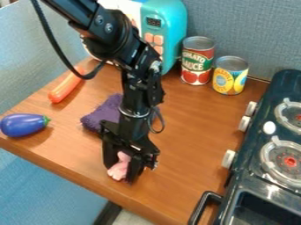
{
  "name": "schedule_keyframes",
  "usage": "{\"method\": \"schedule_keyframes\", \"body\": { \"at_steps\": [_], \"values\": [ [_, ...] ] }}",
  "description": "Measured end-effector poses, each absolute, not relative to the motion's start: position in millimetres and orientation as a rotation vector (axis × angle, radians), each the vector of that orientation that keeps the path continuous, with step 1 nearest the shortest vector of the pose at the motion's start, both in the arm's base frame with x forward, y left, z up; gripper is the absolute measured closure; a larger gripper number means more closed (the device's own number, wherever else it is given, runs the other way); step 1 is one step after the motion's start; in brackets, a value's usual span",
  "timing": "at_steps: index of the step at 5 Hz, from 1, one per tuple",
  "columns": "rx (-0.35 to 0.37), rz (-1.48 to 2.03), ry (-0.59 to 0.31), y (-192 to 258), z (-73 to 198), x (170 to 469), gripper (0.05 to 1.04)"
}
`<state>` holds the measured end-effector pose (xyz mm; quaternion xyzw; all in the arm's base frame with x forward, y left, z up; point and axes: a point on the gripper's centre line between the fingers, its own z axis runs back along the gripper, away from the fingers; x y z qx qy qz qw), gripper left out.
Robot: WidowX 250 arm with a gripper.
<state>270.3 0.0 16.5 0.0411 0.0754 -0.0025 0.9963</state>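
Observation:
The gripper [122, 169] hangs low over the wooden table near its front edge, shut on a pink soft object [119, 167] that sits between its two fingers. Part of the pink object is hidden by the fingers. Just behind the gripper, a folded purple cloth [104, 113] lies on the table, partly covered by the arm.
A blue-purple toy eggplant [23, 125] and an orange sausage-like toy [66, 87] lie at the left. Behind stand a teal toy microwave [170, 26], a red can [197, 61] and a yellow can [230, 75]. A dark toy stove [264, 162] borders the right.

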Motion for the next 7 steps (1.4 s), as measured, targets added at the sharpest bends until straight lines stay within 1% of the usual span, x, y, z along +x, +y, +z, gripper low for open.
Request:
{"method": "schedule_keyframes", "body": {
  "at_steps": [1, 2, 3, 4, 5, 6, 7],
  "values": [
    [0.069, 0.011, 0.16, 1.8, 17.3, 269.0, 0.684],
    [0.017, 0.062, 0.133, 9.5, 45.4, 267.5, 0.771],
    [-0.016, 0.082, 0.046, 13.3, 88.3, 277.4, 0.785],
    [-0.031, 0.092, 0.007, 11.9, 118.2, 294.9, 0.791],
    [-0.007, 0.077, 0.005, -1.7, 122.0, 328.8, 0.791],
    [-0.003, 0.072, 0.028, -25.9, 101.2, 368.7, 0.791],
    [0.032, 0.057, 0.086, -33.7, 78.0, 395.3, 0.791]
  ]
}}
